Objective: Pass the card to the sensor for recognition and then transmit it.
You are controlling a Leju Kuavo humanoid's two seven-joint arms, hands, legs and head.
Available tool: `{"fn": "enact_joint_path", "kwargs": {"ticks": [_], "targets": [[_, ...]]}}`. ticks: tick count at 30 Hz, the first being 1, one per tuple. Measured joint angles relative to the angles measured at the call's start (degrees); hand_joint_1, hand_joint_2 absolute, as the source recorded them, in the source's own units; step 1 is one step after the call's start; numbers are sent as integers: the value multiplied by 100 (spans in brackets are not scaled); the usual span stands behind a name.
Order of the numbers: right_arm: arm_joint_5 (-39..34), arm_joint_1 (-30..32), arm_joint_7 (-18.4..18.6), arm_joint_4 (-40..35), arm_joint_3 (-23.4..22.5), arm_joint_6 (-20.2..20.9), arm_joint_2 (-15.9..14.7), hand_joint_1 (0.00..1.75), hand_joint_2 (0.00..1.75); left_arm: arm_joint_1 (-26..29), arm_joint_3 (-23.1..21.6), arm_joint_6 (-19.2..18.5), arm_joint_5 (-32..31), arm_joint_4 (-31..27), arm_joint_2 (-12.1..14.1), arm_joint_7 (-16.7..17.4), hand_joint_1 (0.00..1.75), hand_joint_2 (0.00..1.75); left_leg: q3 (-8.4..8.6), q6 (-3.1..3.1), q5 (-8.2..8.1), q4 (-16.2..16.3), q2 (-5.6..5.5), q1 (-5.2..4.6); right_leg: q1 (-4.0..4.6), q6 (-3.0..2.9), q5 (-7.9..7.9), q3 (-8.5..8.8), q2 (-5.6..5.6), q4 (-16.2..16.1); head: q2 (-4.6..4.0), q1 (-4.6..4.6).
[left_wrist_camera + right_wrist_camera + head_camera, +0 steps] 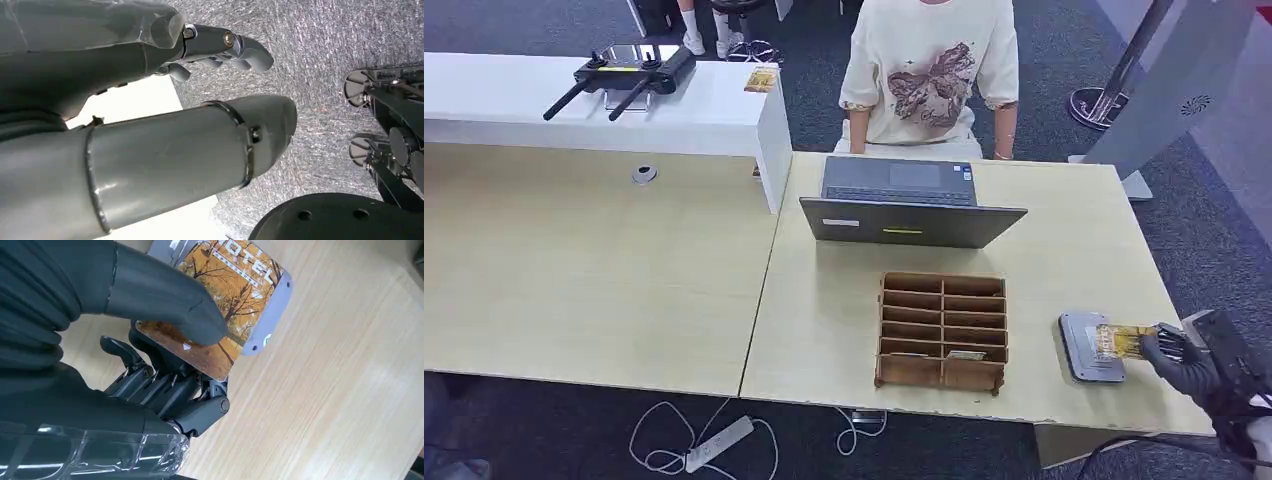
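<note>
Card (235,305), orange autumn-tree print with "HOTEL" lettering, is pinched by the right hand (1186,362) between thumb on top and dark fingers (165,385) underneath, and is held flat over the grey sensor pad (1086,347), overlapping part of its face; whether card and pad are touching cannot be told. Sensor pad is placed near the right front corner of the light wood table (844,310). Wooden slotted organizer (942,331) is set just left of the pad, in two columns of compartments; one card-like item (965,355) is seen in a lower right slot and one in a lower left slot, other slots look bare. Laptop (911,208) is opened behind the organizer, facing a seated person (929,75). Left hand (220,47) is hung over the carpet, fingers loosely curled, nothing held.
</note>
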Motion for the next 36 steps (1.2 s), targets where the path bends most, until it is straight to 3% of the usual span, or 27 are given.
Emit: {"fn": "enact_joint_path", "kwargs": {"ticks": [26, 36], "targets": [[339, -338, 330, 354, 549, -376, 155, 175, 175, -6, -107, 0, 92, 0, 4, 17, 0, 0, -3, 0, 0, 0, -2, 0, 0, 0, 0, 2, -2, 0, 0, 2], [1051, -605, 693, 583, 900, -1206, 205, 175, 175, -9, -118, 7, 122, 0, 4, 90, 0, 0, -2, 0, 0, 0, -1, 0, 0, 0, 0, 2, -2, 0, 0, 2]]}}
